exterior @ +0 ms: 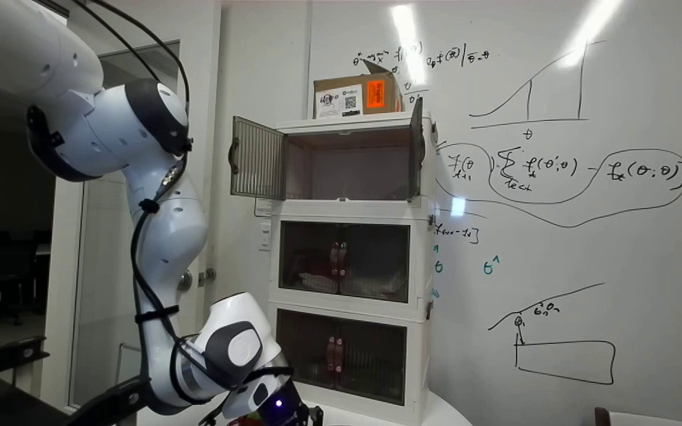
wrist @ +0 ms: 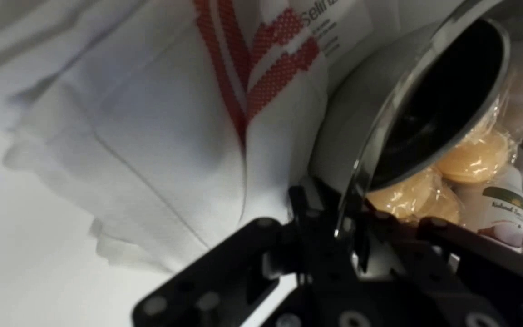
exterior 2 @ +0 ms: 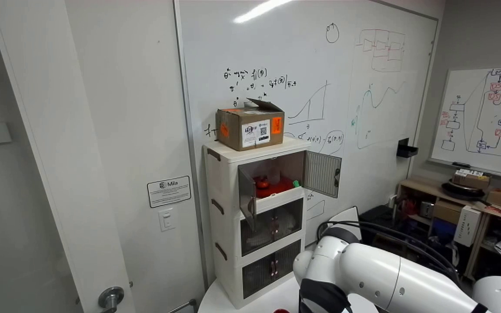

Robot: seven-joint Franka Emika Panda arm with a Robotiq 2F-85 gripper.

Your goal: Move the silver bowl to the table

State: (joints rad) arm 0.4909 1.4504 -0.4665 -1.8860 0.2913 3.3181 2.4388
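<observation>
In the wrist view, the silver bowl (wrist: 386, 113) shows as a curved shiny rim, tilted in the picture. A pot with a dark inside (wrist: 443, 104), wrapped yellow food and a labelled carton show past the rim. My gripper (wrist: 336, 200) is closed around the rim's near edge, with the rim between its fingers. In an exterior view, the gripper (exterior: 293, 411) is low in front of the cabinet, its fingertips cut off by the frame. The bowl cannot be made out in either exterior view. The round white table (exterior: 444, 411) shows under the cabinet, also here (exterior 2: 215, 298).
A white three-tier cabinet (exterior: 421, 266) stands on the table, its top doors (exterior: 258, 160) open outward. Red items (exterior 2: 276, 187) sit in its top compartment. A cardboard box (exterior 2: 250, 128) rests on top. A white cloth with red stripes (wrist: 175, 136) lies beside the bowl.
</observation>
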